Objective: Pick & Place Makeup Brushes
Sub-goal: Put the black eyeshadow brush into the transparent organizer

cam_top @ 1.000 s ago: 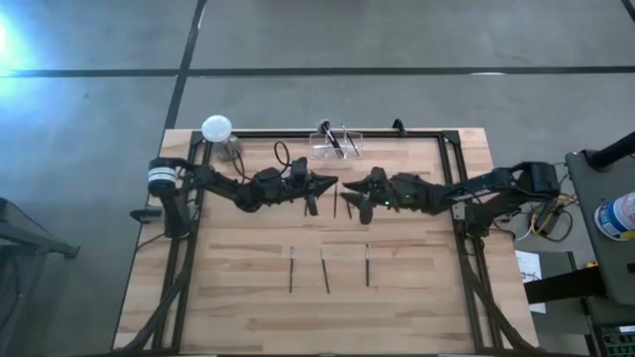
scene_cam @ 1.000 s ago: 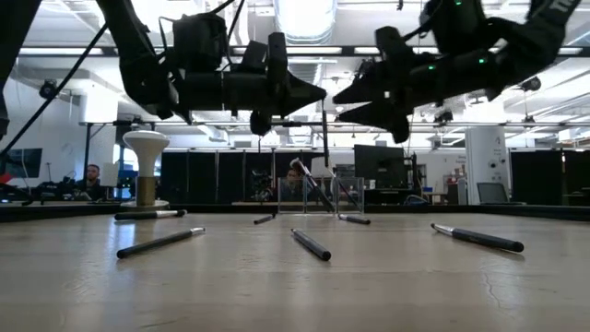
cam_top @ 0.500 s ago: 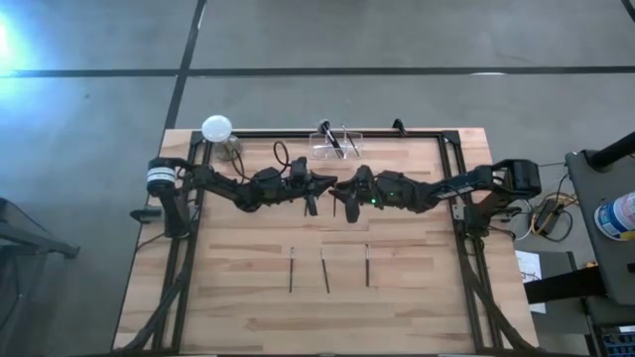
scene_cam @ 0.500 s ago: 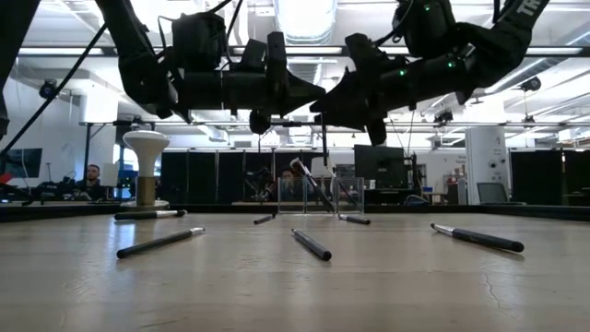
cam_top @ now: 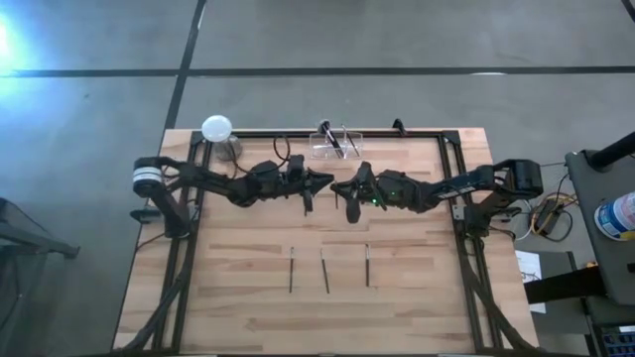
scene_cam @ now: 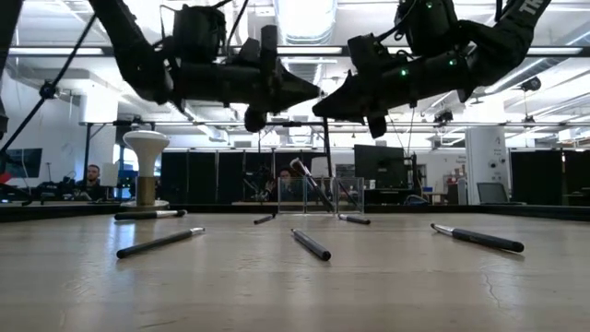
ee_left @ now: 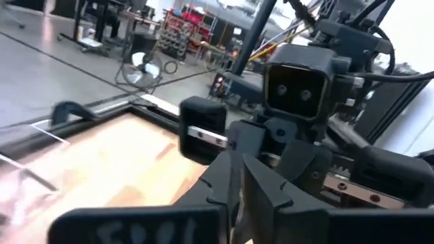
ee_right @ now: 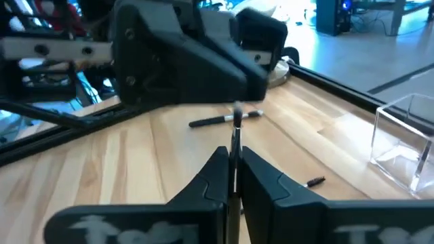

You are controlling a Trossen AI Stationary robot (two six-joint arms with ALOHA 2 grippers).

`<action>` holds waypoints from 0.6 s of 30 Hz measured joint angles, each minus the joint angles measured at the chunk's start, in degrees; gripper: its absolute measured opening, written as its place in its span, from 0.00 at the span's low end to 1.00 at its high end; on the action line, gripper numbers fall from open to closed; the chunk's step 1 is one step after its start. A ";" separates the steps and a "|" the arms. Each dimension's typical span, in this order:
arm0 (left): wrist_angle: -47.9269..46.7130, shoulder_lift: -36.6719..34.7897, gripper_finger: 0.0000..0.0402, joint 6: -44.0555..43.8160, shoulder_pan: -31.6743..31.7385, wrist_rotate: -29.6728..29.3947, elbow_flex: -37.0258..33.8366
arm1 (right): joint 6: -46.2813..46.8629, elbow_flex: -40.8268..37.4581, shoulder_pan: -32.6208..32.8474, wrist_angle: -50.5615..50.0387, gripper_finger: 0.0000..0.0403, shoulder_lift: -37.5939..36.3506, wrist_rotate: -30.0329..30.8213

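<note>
Looking from the left, you have the white ball-topped stand at the table's far left corner, well apart from the left gripper and behind its arm. That gripper hangs high over the middle of the table, tip to tip with the right gripper; you cannot tell from these views whether it is gripping.

Just beside it, the right gripper is clamped narrow on the held brush. The brush stands upright between its fingers and, in the low view, hangs straight down below the tips, clear of the wood.

Beyond both gripper tips, toward the far edge, the clear holder sits against the black frame rail with two brushes in it. There is little room on that side. The frame also runs down both side edges, well apart from the grippers.

On the near side of the grippers you have open wood. Three brushes lie flat there in a row, side by side, apart from each other. The middle one lies roughly in line with the gripper tips, with one to each side of it. All three are well apart from either gripper.
</note>
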 joint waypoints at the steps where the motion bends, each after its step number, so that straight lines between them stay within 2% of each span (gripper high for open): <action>1: -1.06 -1.33 0.08 0.93 0.08 -0.01 -0.42 | -0.41 0.00 -0.35 -0.36 0.04 -0.21 -0.02; 5: -1.40 -6.42 0.09 4.69 0.07 0.05 -4.25 | -1.81 -0.04 -3.15 -2.95 0.04 -1.54 0.03; 10: -0.72 -10.80 0.08 4.98 0.07 -0.44 -11.49 | -4.70 0.93 -8.77 -7.30 0.03 -3.89 0.01; 18: 13.35 -11.94 0.03 3.79 0.11 -2.71 -21.54 | -12.51 10.91 -18.54 -20.72 0.03 -3.55 -0.01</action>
